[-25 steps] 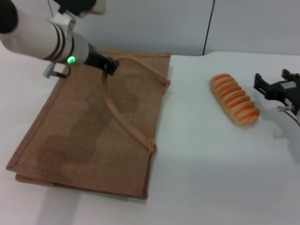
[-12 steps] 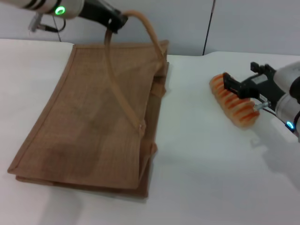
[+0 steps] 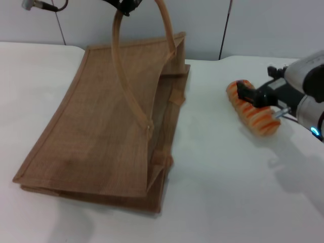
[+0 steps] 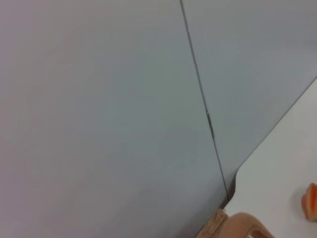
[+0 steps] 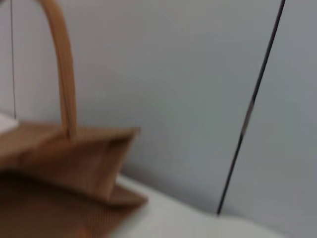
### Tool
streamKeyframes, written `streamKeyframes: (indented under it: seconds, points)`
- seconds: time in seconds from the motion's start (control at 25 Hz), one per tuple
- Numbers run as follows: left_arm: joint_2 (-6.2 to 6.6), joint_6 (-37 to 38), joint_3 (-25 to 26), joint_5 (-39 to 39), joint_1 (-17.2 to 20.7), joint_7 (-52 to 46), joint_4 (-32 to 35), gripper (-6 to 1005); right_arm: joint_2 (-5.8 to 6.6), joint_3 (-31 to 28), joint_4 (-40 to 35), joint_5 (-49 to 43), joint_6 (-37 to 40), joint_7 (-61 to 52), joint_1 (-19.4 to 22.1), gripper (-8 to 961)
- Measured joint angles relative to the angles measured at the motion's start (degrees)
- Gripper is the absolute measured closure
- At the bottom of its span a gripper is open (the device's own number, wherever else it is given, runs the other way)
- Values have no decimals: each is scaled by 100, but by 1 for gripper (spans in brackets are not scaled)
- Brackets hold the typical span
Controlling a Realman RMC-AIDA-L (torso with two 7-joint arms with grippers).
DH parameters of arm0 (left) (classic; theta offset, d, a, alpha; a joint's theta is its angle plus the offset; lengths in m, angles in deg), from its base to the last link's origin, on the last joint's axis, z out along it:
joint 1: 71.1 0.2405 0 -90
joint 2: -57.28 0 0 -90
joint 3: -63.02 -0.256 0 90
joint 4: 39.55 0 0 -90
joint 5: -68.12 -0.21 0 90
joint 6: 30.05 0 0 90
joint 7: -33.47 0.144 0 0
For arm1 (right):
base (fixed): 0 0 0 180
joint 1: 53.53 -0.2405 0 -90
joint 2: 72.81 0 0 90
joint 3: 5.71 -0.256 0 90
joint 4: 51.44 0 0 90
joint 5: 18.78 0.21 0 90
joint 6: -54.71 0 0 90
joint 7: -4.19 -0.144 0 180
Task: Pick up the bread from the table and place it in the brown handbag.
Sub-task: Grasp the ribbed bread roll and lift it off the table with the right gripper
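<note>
The white tabletop (image 3: 212, 192) carries everything, smooth and plain, and I place things against the brown handbag (image 3: 101, 136), the biggest thing on it. The handbag is a large rectangular tote of tan-brown woven jute with stitched edges, lying mostly flat, its mouth facing the bread and lifted open at the far end. One long looped handle (image 3: 124, 96) of the same colour arches up from the upper panel, and the right wrist view shows that handle (image 5: 62, 64) rising from the raised corner of the bag (image 5: 74, 158).

My left gripper (image 3: 124, 5) is above the handbag's far edge, pressed together on the top of the handle and holding it up, so the upper panel is pulled off the lower one. In the left wrist view only a bit of the handle (image 4: 242, 225) and an orange sliver of the bread (image 4: 311, 201) show against the grey wall.

My right gripper (image 3: 259, 100) is well off to the right of the handbag, in the air above the bread (image 3: 252, 107). Its dark fingers (image 3: 247, 92) hang open above the loaf near its middle and do not press on it.

The bread rests on the tabletop, clear of the handbag. It is a small oblong loaf, ridged in segments, with tan-cream crust and orange stripes between the ridges.
</note>
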Motion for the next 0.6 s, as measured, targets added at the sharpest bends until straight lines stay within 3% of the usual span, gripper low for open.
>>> streamKeyframes:
  seconds: [0.28, 0.48, 0.6]
  points:
    - [0, -243, 7, -65, 29, -80, 440, 877, 3, -73, -126, 301, -1394, 331, -347, 113]
    - [-1, -385, 7, -90, 42, -87, 632, 877, -14, -683, -124, 1872, -1897, 1777, -451, 114]
    - [-5, -448, 7, -91, 42, -96, 704, 877, -109, -1227, -8, 2532, -2249, 2684, -478, 115]
